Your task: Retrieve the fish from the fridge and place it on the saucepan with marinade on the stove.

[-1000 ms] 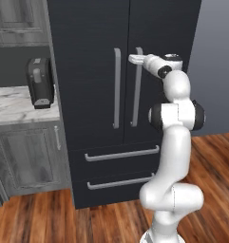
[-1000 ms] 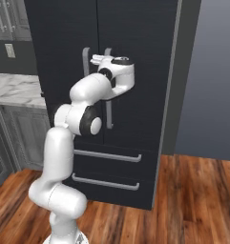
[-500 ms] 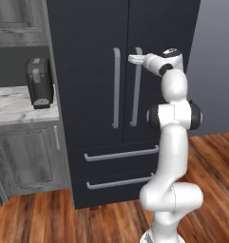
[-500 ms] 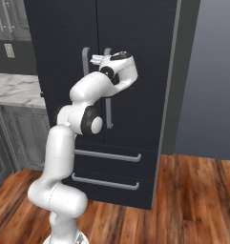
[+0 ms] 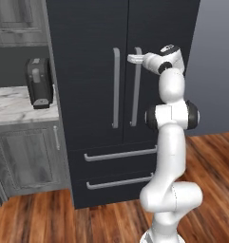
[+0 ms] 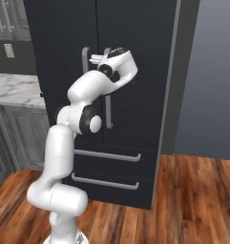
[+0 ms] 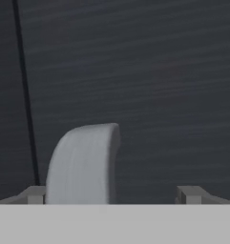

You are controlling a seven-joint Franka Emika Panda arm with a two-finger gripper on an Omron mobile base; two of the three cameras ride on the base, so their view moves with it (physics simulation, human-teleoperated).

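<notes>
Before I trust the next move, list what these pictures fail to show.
- Fish: hidden behind the shut doors of the fridge in both base views.
- Pan and stove: beyond the edges of every view.
- Gripper: open at the right door handle; whether a finger touches it cannot be told, too small in the base views.
- Handle in the hand view: its lower part is cut off at the bottom.
</notes>
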